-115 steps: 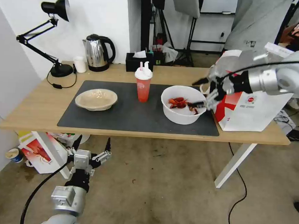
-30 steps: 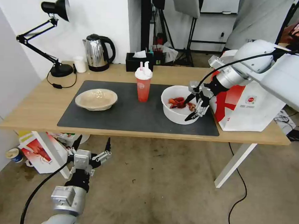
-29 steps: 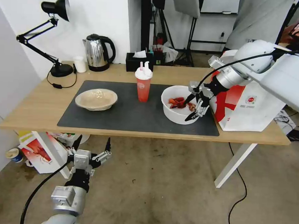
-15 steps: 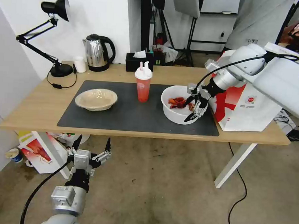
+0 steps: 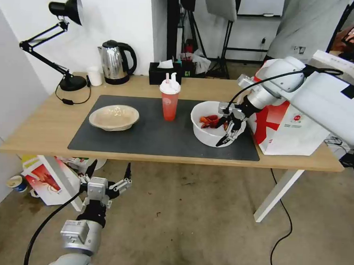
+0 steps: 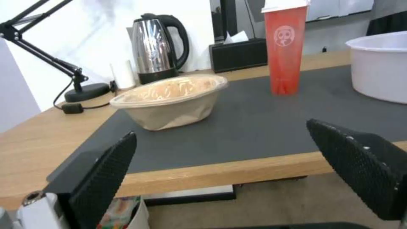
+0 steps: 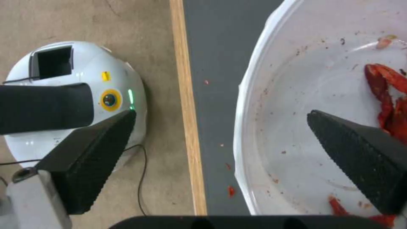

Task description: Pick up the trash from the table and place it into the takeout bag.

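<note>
Since 3.8 s ago your right gripper has swung from beside the takeout bag down to the white bowl; fingers spread, one inside over the red shells, one outside the near rim. Bowl sits at the right end of the dark mat on the light-wood table, bag just beside it at the right edge. Red cup stands mid-mat, tan pulp bowl at its left end, both well apart. Lamp, kettle and tissue box line the back edge. Left gripper hangs below the front edge, fingers apart.
</note>
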Controlling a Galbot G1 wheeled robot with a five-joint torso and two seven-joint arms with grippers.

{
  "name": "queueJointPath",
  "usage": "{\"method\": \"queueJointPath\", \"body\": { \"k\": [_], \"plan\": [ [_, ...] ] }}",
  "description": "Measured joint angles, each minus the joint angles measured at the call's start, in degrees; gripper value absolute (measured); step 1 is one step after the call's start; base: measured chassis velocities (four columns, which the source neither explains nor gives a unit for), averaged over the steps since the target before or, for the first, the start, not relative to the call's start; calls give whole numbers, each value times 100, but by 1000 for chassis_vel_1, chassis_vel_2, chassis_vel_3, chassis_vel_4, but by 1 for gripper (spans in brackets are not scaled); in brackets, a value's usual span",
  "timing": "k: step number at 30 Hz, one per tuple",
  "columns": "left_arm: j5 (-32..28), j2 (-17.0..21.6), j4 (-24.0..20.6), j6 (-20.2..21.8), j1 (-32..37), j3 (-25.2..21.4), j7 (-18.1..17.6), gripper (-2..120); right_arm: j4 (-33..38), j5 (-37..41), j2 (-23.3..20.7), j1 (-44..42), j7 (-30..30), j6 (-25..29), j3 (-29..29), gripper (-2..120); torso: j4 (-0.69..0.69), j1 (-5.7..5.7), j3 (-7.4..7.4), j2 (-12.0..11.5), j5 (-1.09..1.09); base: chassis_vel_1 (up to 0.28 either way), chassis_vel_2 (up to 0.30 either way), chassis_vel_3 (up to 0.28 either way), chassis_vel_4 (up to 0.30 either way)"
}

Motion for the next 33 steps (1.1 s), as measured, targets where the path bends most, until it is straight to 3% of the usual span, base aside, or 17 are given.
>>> {"method": "queueJointPath", "body": {
  "k": [16,33],
  "plan": [
    [0,0,0,0,0,0,0,100,-262,-298,243,-269,-202,18,240,99,1,0,0,0,0,0,0,0,0],
    [0,0,0,0,0,0,0,100,-542,-252,322,-47,-760,-42,344,39,0,0,0,0,0,0,0,0,0]
  ]
}}
